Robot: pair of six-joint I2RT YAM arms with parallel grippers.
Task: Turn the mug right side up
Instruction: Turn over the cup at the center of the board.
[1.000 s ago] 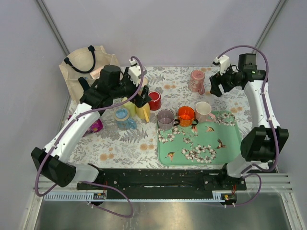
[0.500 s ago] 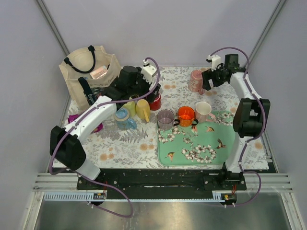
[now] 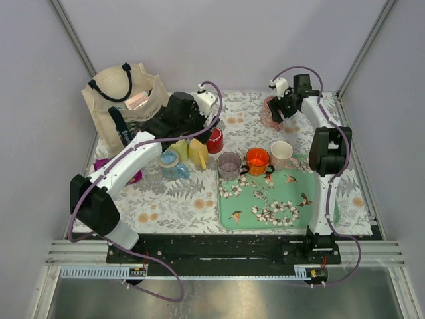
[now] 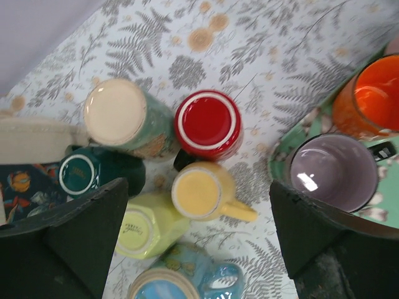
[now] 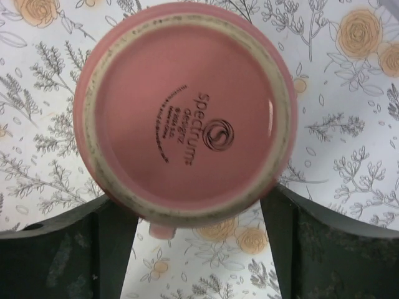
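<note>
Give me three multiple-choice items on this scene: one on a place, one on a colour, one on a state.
1. Where does the tote bag stand? A far left corner; B near right corner; C centre.
2. What colour is the mug under the right end effector? A blue; B pink; C yellow.
3. How does that mug stand? A upright; B on its side; C upside down.
Answers: 1 A, it sits at the upper left of the top view; 2 B, the right wrist view shows pink glaze; 3 C, its printed base faces up at the camera.
</note>
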